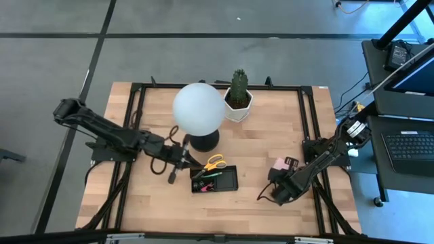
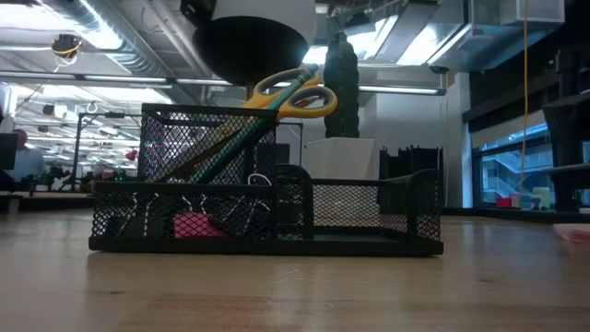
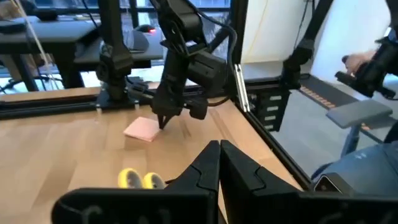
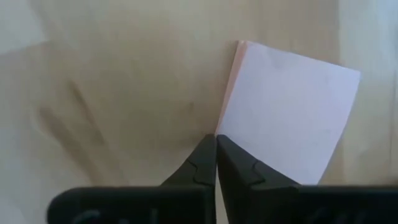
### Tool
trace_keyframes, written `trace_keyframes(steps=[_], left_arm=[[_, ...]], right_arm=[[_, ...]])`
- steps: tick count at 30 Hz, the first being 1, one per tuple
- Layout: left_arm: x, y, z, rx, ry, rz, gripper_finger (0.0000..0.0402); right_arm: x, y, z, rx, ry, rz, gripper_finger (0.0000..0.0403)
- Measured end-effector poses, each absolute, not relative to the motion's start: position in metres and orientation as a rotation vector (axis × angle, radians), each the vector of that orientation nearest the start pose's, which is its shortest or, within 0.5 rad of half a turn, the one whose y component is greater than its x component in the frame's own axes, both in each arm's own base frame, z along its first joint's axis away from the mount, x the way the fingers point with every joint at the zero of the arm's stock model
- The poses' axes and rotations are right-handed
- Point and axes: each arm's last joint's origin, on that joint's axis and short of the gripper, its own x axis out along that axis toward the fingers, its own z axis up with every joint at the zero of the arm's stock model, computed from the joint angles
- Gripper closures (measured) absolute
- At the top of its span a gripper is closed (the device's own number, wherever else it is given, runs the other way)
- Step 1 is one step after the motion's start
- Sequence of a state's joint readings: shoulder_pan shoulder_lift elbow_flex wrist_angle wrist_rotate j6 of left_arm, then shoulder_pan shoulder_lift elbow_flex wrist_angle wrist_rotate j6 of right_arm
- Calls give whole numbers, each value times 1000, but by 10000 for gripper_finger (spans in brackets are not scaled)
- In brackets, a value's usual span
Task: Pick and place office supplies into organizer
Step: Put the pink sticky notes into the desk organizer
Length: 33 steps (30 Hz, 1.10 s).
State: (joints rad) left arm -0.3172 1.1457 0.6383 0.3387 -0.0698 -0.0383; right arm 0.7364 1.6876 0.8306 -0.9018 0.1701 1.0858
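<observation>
My right gripper sits pressed together, empty, at the near corner of the pink sticky-note pad, flat on the worktop right of the organizer. Left gripper, also closed, is moving beside the organizer, farther off.

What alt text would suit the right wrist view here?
The right arm's end effector, its two dark fingers pressed together, points down at the near corner of a square pale pink sticky-note pad lying flat on the light wooden table.
</observation>
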Motion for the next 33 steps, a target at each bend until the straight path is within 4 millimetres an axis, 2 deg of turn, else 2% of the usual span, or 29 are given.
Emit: trace_keyframes(steps=[6,12,17,25,33], left_arm=[[252,-94,262,6,198,-281,398],[257,-119,261,48,211,-339,398],[266,-139,256,164,229,-221,398],[302,-157,250,203,332,-135,398],[341,-176,265,242,416,-118,398]], right_arm=[[186,161,128,-65,1527,-283,387],[189,163,128,-221,1508,-116,387],[190,164,128,-341,1505,9,387],[194,166,128,-643,1436,235,387],[204,170,128,-998,1259,425,387]])
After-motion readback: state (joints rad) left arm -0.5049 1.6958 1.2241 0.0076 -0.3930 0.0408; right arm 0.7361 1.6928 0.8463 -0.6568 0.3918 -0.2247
